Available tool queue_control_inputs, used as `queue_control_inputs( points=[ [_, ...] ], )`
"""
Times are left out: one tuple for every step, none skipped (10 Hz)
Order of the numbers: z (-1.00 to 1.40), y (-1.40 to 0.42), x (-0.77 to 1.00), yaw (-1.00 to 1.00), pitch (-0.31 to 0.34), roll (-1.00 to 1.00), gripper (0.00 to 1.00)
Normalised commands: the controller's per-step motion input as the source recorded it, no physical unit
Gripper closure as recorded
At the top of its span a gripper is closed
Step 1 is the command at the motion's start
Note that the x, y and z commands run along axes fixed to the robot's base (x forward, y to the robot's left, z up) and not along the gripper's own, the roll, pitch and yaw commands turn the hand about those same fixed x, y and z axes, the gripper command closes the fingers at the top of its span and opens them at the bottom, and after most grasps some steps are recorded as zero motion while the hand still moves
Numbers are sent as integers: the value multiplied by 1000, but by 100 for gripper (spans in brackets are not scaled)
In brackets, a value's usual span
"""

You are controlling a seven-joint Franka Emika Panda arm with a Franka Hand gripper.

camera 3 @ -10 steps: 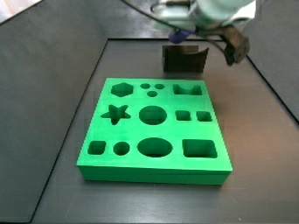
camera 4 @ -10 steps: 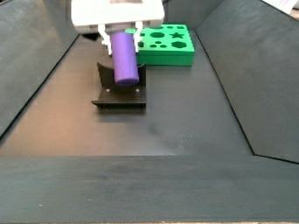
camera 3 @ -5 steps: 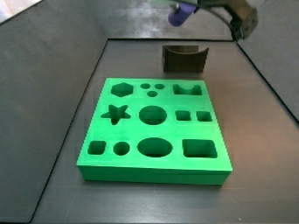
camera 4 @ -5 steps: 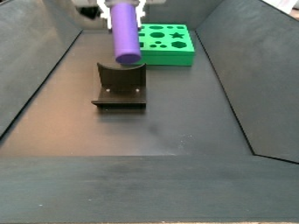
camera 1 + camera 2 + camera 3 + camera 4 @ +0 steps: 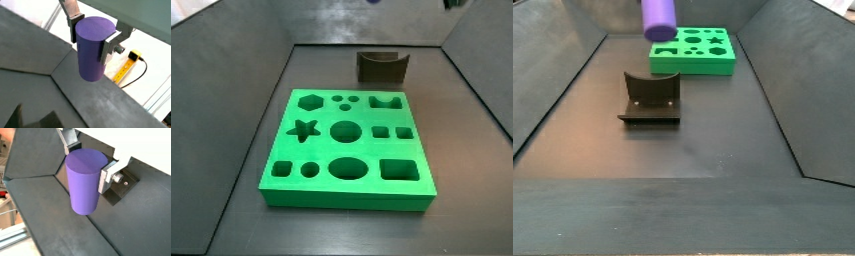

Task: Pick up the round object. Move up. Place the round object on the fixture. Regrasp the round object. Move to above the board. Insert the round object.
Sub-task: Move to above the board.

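The gripper [image 5: 92, 36] is shut on the round object [image 5: 91, 50], a purple cylinder peg, with a finger plate on each side near its upper end; both wrist views show this [image 5: 87, 163]. The peg [image 5: 659, 18] hangs tilted high above the floor at the top edge of a side view, where the gripper itself is out of frame. The fixture [image 5: 381, 67] [image 5: 649, 98] stands empty on the dark floor below. The green board [image 5: 318, 150] [image 5: 691, 67] with its cut-out holes lies beyond the fixture, with nothing in its holes.
Dark sloped walls [image 5: 553, 90] enclose the floor on both sides. A yellow tool with a black cable [image 5: 127, 67] lies outside the enclosure in a wrist view.
The gripper has risen straight up from the fixture with the peg in it. It has left the top of both side views; only the peg's lower part still shows.
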Motion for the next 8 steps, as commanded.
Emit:
queue_control_inputs(
  points=[
    [1000,-17,-91,13,65,-46,100],
    [1000,-17,-88,21,68,-50,100],
    [1000,-18,-86,28,68,-51,100],
    [1000,-20,-78,37,67,-48,100],
    [1000,-21,-72,41,67,-47,100],
    [1000,-23,-60,44,75,-48,100],
    [1000,-25,-50,48,86,-49,100],
    [1000,-30,-28,55,97,-49,100]
  ],
)
